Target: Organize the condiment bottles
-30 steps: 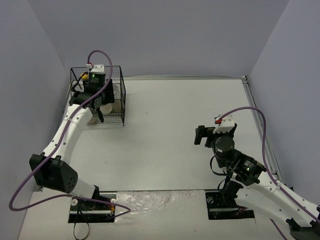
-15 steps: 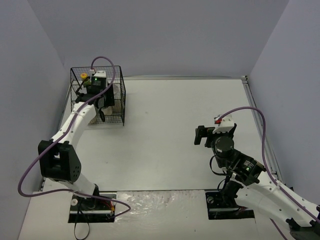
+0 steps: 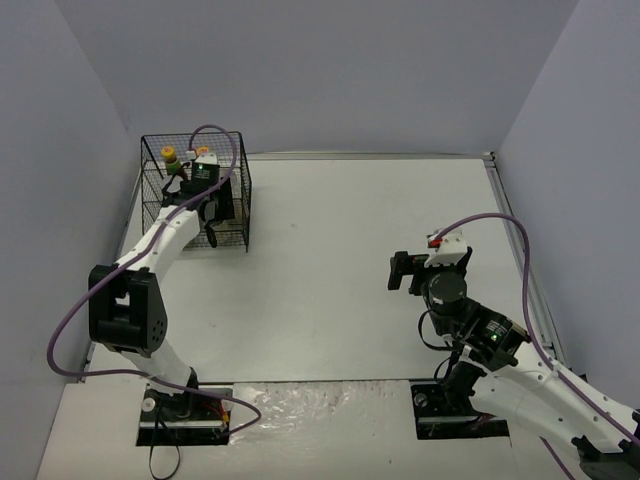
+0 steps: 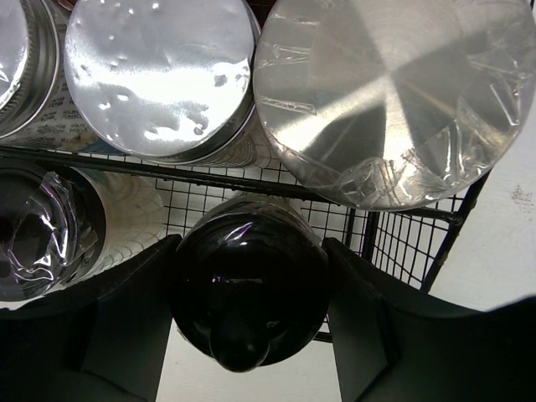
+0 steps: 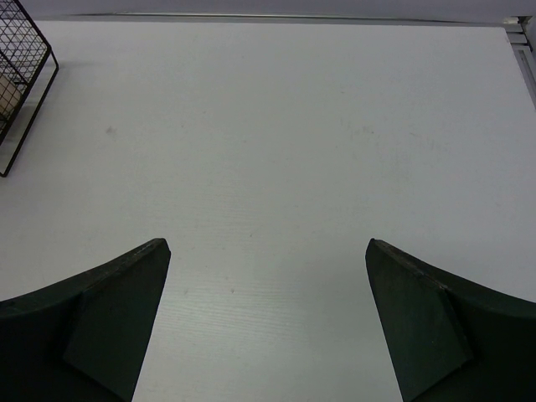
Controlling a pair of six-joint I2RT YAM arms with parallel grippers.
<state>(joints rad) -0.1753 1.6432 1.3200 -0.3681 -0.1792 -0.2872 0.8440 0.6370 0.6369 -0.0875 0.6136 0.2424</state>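
Observation:
In the left wrist view my left gripper (image 4: 249,289) is shut on a black-lidded spice jar (image 4: 249,276), one finger pressed against each side of the lid. It sits in the black wire rack (image 4: 402,243); whether the jar rests on the rack floor I cannot tell. Beyond it stand silver-lidded jars (image 4: 159,75) (image 4: 394,92), and to its left another black-lidded jar (image 4: 42,243). From above, the left gripper (image 3: 215,203) reaches down into the rack (image 3: 243,190), and a yellow-capped sauce bottle (image 3: 169,155) stands in the back left corner. My right gripper (image 3: 405,271) (image 5: 268,251) hangs open over bare table.
The rack stands at the table's back left corner, close to the left wall; its near corner (image 5: 21,59) shows in the right wrist view. A metal rail (image 3: 510,220) runs along the table's right edge.
The left arm has swung its elbow in towards the rack, and the wrist has shifted slightly right inside it, uncovering the yellow cap. Its grip is unchanged. The right arm has not moved.

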